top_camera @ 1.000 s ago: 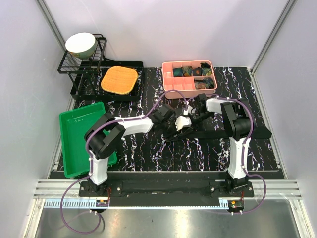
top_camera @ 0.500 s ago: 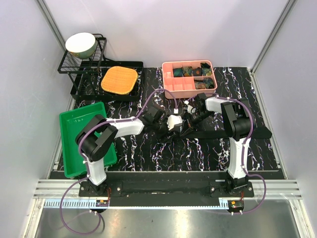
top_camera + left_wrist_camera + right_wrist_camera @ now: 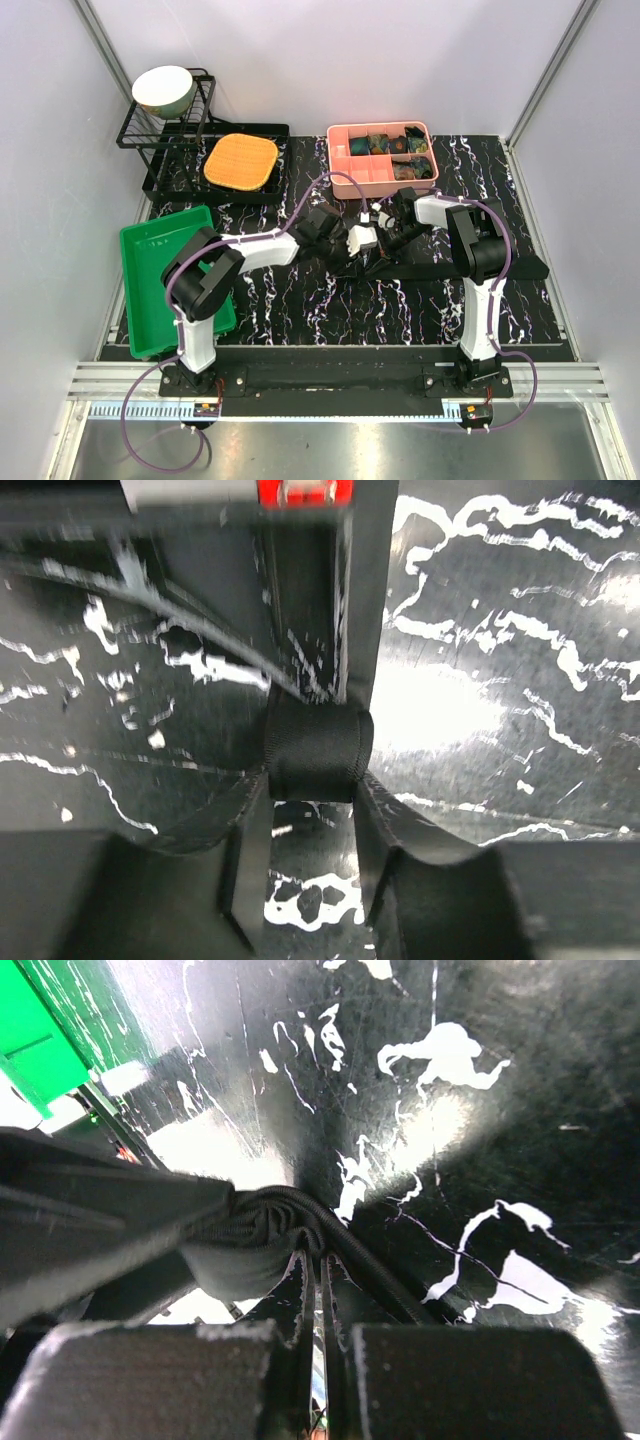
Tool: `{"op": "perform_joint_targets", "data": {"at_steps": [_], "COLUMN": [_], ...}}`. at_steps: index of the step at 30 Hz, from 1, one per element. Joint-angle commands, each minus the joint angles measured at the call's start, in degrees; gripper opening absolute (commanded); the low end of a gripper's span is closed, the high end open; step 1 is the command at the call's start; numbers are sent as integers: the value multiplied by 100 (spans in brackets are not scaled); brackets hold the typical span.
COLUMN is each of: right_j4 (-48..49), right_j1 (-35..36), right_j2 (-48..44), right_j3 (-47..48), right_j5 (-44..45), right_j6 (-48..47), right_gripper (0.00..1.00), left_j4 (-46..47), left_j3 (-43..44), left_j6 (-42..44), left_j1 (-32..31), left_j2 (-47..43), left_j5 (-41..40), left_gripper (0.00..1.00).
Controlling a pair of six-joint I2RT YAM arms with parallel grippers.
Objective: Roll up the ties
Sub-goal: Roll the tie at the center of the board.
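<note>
A black tie [image 3: 470, 268] lies flat across the marbled table, its wide end at the right. Its left end is wound into a small roll [image 3: 318, 745], also seen as a coiled bundle [image 3: 250, 1240] in the right wrist view. My left gripper [image 3: 312, 792] has a fingertip against each side of the roll, and from above it sits at mid-table [image 3: 352, 250]. My right gripper [image 3: 318, 1260] is shut, its tips pinched into the core of the coil, just right of the left one [image 3: 382, 243].
A pink divided box [image 3: 345, 170] at the back holds several rolled ties [image 3: 385, 145]. A green tray [image 3: 150, 270] sits at the left, an orange pad [image 3: 241, 162] on a black tray behind it, and a bowl [image 3: 163, 90] on a wire rack.
My left gripper drew back to the left and opened wider, then returned to the roll and closed in on it. The right gripper stayed shut in place.
</note>
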Motion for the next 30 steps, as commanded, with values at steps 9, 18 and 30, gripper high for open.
{"op": "perform_joint_targets", "data": {"at_steps": [9, 18, 30], "right_j4": [181, 163, 172], "right_j1": [111, 102, 111], "right_j2": [246, 264, 264], "right_j3": [-91, -64, -91], "right_j5": [1233, 1277, 1304], "right_j6": [-210, -166, -166], "right_gripper": [0, 0, 0], "left_j4": [-12, -109, -346], "left_j3": [690, 463, 320], "left_j6": [-65, -232, 154], "left_j1": [-327, -169, -37], "left_j2": [502, 547, 265], "left_j5": [482, 614, -63], "left_gripper": [32, 42, 64]}}
